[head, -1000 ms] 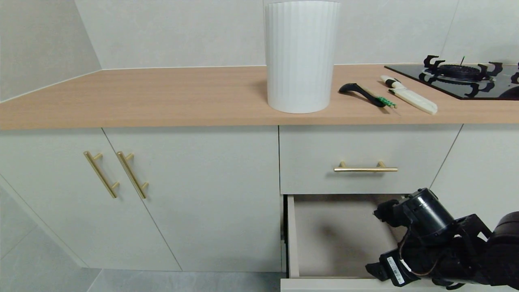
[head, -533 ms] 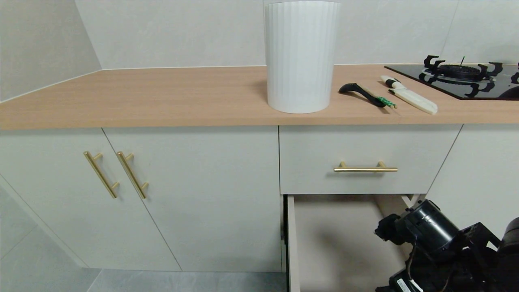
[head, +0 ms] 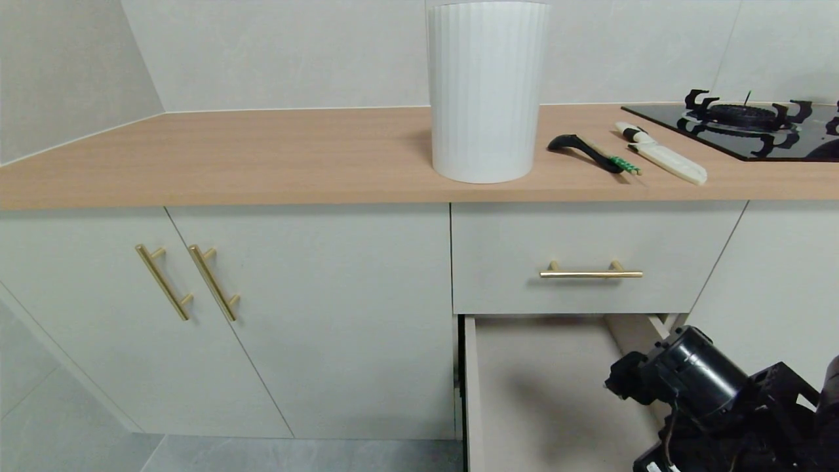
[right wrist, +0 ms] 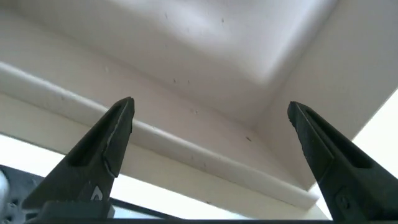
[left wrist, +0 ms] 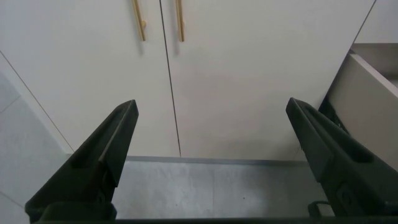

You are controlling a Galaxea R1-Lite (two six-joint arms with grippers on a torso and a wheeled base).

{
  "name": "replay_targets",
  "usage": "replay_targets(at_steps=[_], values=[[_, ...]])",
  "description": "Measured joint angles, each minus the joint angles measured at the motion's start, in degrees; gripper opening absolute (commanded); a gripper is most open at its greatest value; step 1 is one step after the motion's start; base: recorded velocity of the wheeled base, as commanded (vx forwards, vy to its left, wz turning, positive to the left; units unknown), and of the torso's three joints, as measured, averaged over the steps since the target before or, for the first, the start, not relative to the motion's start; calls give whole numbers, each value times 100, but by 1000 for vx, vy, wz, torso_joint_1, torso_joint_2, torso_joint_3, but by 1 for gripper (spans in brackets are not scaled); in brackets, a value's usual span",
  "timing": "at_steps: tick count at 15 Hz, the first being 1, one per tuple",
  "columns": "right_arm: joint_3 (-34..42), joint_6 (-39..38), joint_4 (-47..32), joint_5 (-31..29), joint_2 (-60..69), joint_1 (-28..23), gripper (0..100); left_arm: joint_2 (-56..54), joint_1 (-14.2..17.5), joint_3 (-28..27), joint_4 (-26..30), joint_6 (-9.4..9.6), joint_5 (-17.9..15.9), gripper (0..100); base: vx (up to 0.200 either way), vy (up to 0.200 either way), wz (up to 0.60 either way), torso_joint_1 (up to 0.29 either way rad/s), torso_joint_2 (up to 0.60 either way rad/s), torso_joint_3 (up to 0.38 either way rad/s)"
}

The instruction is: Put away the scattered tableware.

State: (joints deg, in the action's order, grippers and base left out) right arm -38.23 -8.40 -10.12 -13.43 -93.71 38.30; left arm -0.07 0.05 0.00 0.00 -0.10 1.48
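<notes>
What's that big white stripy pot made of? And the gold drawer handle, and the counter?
The white ribbed container looks like matte plastic, maybe ceramic: even white, fine upright grooves. The drawer handle looks like brushed gold-coloured metal: soft gleam. The countertop looks like wood or wood-print laminate: tan, fine grain lines.

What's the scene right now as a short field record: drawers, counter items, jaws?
lower drawer: open, visible part bare
upper drawer: shut
countertop: black ladle and white knife lying beside a white ribbed container
left jaws: open, facing the cabinet doors
right jaws: open, over the lower drawer
tableware stowed: none yet
</notes>
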Motion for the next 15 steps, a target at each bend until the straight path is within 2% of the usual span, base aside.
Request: replay_targets(at_steps=[3, 9, 13, 15], values=[[-346, -965, 374, -2, 121, -57, 100, 0, 2, 0, 0, 0, 0, 100, 0, 0, 0, 0, 0, 0], [-507, -1042, 1102, -134, 369, -267, 100, 0, 5, 0, 0, -1, -2, 100, 0, 0, 0, 0, 0, 0], [-503, -1031, 1129, -295, 463, -286, 100, 0, 2, 0, 0, 0, 0, 100, 0, 0, 0, 0, 0, 0], [-501, -1031, 1126, -306, 482, -289, 100, 0, 2, 0, 0, -1, -2, 100, 0, 0, 0, 49, -259, -210]])
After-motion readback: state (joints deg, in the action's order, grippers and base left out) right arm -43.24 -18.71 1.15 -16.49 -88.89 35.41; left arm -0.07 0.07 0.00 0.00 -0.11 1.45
